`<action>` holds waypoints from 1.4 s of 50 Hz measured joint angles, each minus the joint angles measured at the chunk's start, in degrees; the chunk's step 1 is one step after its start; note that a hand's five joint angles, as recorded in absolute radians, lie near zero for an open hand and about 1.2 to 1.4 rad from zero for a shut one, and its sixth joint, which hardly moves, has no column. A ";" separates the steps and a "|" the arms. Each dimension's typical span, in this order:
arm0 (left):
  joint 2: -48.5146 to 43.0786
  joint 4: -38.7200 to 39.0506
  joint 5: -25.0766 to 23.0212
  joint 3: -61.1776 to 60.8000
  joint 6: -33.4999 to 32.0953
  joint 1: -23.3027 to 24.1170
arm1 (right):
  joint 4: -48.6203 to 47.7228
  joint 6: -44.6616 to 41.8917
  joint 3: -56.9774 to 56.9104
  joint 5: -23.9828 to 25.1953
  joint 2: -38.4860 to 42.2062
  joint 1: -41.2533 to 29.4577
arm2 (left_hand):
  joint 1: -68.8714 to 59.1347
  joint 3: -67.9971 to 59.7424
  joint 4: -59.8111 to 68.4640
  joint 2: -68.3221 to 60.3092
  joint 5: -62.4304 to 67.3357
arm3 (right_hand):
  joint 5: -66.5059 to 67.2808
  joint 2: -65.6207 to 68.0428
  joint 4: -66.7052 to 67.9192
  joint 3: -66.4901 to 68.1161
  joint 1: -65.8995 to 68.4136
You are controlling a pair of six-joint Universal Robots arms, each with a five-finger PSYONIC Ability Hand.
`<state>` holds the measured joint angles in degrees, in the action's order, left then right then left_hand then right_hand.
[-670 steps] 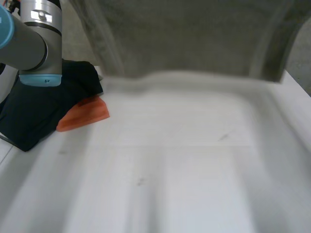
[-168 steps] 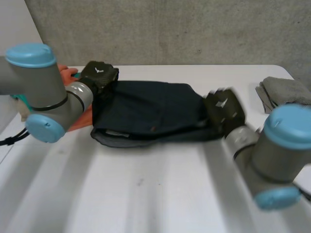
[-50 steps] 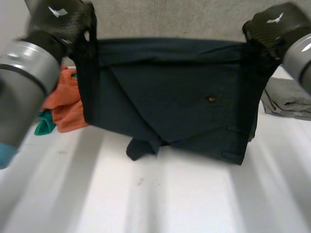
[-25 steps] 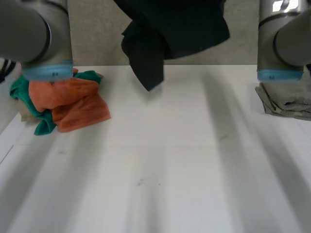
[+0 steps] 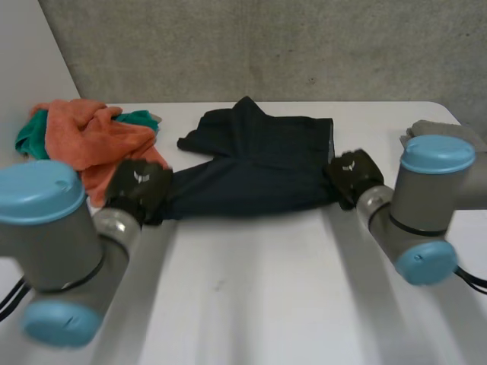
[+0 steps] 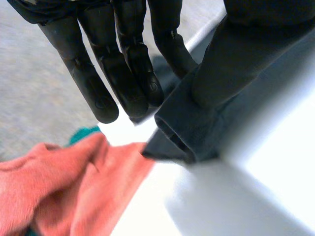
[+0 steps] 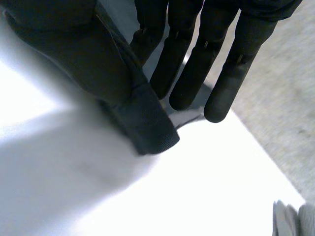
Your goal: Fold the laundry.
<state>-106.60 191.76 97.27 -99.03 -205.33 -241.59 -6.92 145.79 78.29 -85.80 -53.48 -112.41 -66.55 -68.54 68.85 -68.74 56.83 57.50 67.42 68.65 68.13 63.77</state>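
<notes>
Dark garment [image 5: 259,163]: lies on counter [image 5: 266,296], stretched between both hands.
Left hand [image 5: 139,190]: straight fingers pinch one end against thumb.
Right hand [image 5: 351,173]: likewise, opposite end.
Risk: uneven release bunches cloth; orange cloth [image 5: 91,141] beside left hand could snag.

White table [image 5: 266,304] against a grey concrete wall [image 5: 304,46] (rough, speckled).
</notes>
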 measured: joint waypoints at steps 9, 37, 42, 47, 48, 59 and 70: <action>17.47 -29.82 -5.96 -9.05 -16.67 3.75 | 31.30 -11.79 11.47 -0.42 -20.14 0.38 | 0.00 0.00 0.00 0.00 0.00 | 0.00 0.00 0.00 0.01 0.00; -28.85 10.64 -1.58 39.51 -21.20 4.14 | 0.25 -4.60 -8.26 -9.42 1.30 0.19 | 0.00 0.00 0.03 0.00 0.60 | 0.62 0.00 0.00 0.01 0.00; -40.78 9.58 -0.43 55.20 -21.12 4.04 | -6.04 -5.69 -18.61 -10.17 11.22 0.12 | 1.55 1.77 -1.79 1.82 -0.92 | -11.02 -11.26 -12.02 -11.66 -8.57; -47.88 9.60 0.03 64.75 -21.00 4.60 | -9.76 -6.78 -26.90 -11.13 18.53 -0.09 | 52.89 49.83 -50.09 50.34 -47.92 | -51.80 -52.37 -52.41 -52.25 -49.05; -48.55 9.76 0.15 65.53 -20.94 4.89 | -10.32 -6.70 -27.80 -11.30 19.03 -0.14 | 55.51 53.71 -54.58 54.33 -52.04 | -54.13 -54.40 -55.14 -54.75 -50.64; -38.62 10.83 0.66 52.43 -16.36 7.33 | -4.88 0.25 -19.36 -8.89 6.02 0.14 | 55.73 56.51 -57.26 56.68 -54.07 | -55.06 -55.06 -56.54 -56.23 -50.79; -19.59 8.02 -2.83 31.73 1.02 6.10 | 15.13 11.60 -2.64 -3.93 -4.87 2.66 | 55.73 56.51 -57.27 56.68 -54.06 | -50.83 -51.43 -52.59 -51.91 -48.21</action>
<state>-126.20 199.78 94.44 -67.30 -204.31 -235.49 8.21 157.39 75.65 -89.73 -58.35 -109.75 -10.82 -12.03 11.58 -12.06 2.77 6.67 15.99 16.06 16.22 15.56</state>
